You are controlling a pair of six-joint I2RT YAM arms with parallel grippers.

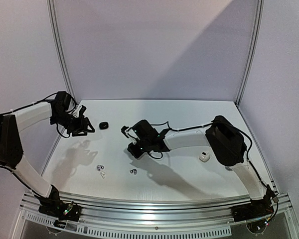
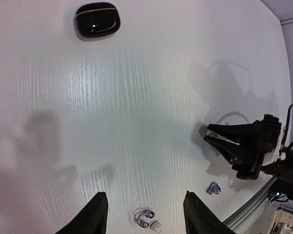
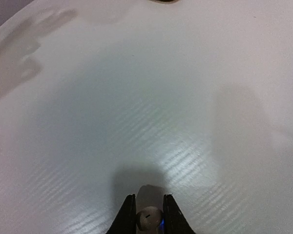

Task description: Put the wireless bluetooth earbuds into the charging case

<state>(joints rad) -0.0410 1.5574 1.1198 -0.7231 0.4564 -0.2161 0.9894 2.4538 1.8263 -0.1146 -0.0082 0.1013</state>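
My right gripper (image 3: pixel 149 212) is shut on a small whitish earbud (image 3: pixel 149 219) and holds it just above the table; in the top view the gripper (image 1: pixel 125 130) points left toward a closed black charging case (image 1: pixel 103 125). The case also shows in the left wrist view (image 2: pixel 97 20). My left gripper (image 2: pixel 144 207) is open and empty, raised at the far left (image 1: pixel 82 128). Loose on the table lie silvery earbuds (image 2: pixel 143 216), a white earbud (image 2: pixel 156 225) and another silvery earbud (image 2: pixel 213 188). They also show near the front in the top view (image 1: pixel 100 169).
A white charging case (image 1: pixel 204 157) sits on the table to the right, under the right arm's elbow. The right gripper's fingers (image 2: pixel 219 139) show in the left wrist view. Grey walls enclose the white table (image 1: pixel 179 114) at the back and sides.
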